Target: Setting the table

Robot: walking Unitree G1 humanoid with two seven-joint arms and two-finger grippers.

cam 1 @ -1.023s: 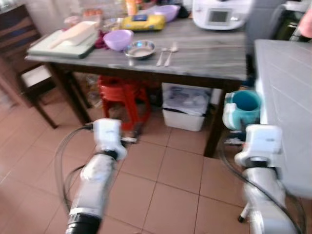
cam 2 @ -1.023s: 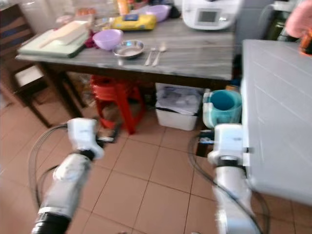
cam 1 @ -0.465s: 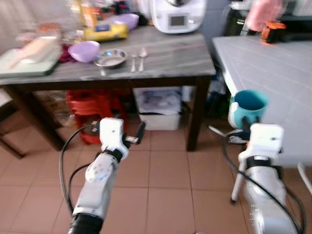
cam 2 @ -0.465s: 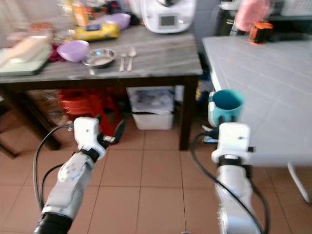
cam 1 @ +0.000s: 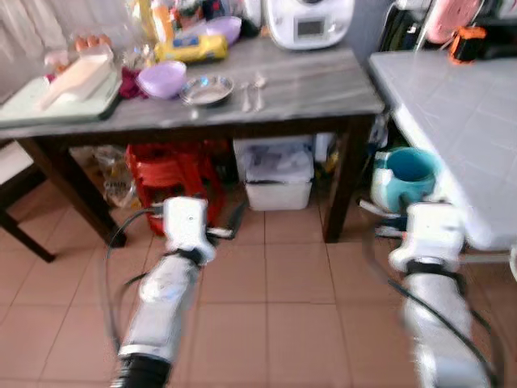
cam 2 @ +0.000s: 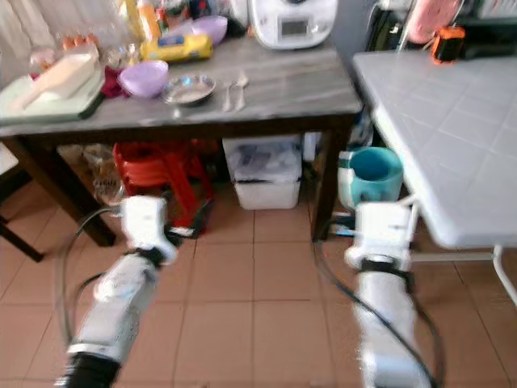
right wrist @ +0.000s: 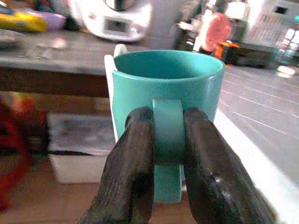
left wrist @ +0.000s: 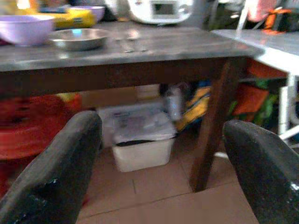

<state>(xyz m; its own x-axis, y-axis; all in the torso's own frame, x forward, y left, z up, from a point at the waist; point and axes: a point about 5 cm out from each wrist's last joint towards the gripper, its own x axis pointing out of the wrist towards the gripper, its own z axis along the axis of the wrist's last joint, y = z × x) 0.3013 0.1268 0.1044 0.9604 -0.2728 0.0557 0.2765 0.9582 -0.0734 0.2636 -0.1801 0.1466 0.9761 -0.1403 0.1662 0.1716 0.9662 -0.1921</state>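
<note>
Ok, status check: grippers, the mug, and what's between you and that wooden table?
Right gripper shut on teal mug by its handle. Left gripper open, holding nothing. Wooden table ahead across bare tiled floor; white table close on the right.

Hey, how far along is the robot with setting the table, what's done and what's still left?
Already on the grey wooden table: a lilac plastic bowl, a shallow steel dish and two metal spoons. In hand: the right gripper is clamped on the handle of a teal mug, carried beside the table. The left gripper is open and empty. Left: placing the mug on the table.
</note>
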